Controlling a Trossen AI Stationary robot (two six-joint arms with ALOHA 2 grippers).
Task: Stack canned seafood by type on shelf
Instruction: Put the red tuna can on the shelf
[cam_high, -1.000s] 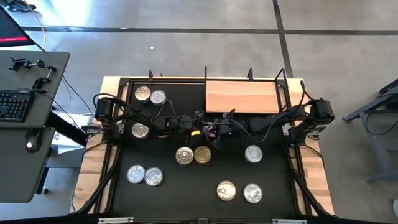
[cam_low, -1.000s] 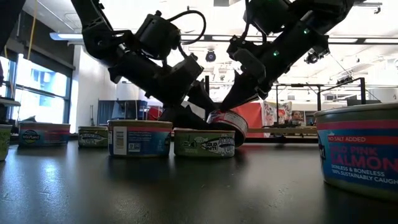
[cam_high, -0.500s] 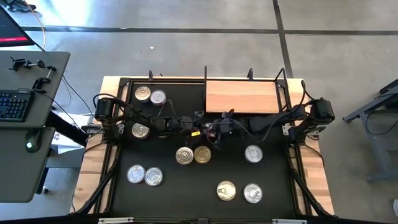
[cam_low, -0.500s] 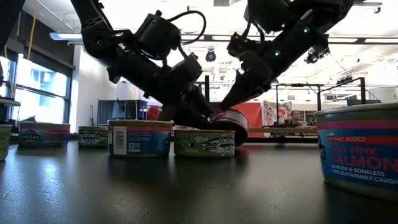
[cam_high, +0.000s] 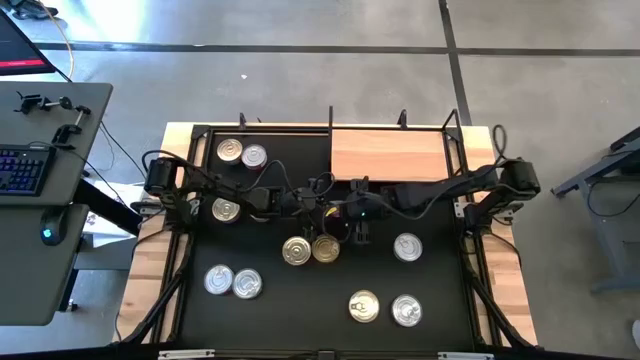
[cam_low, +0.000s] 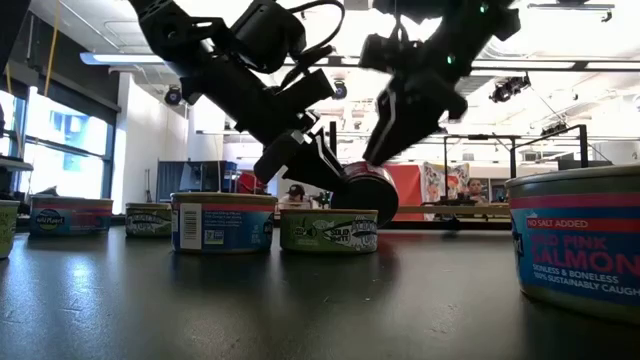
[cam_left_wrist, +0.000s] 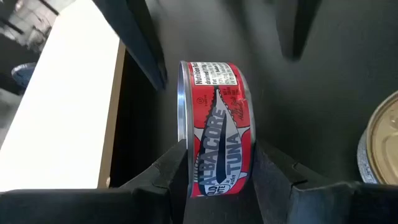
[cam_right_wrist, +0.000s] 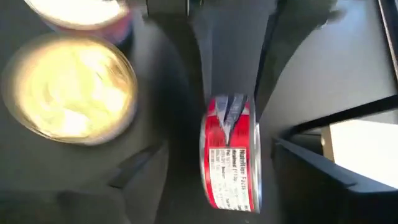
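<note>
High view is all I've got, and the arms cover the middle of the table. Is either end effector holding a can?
Observer: Yes. The left wrist view shows the left end effector clamped on a red albacore tuna can, one finger on each flat face.
Operator: Right one on it too?
Observer: No. In the right wrist view the right end effector is open, with its fingers wide of the can and not touching it.
Operator: Is it off the table?
Observer: Can't tell. In the low view the can is tilted, and its lower edge is hidden behind a green-labelled can standing on the table.
</note>
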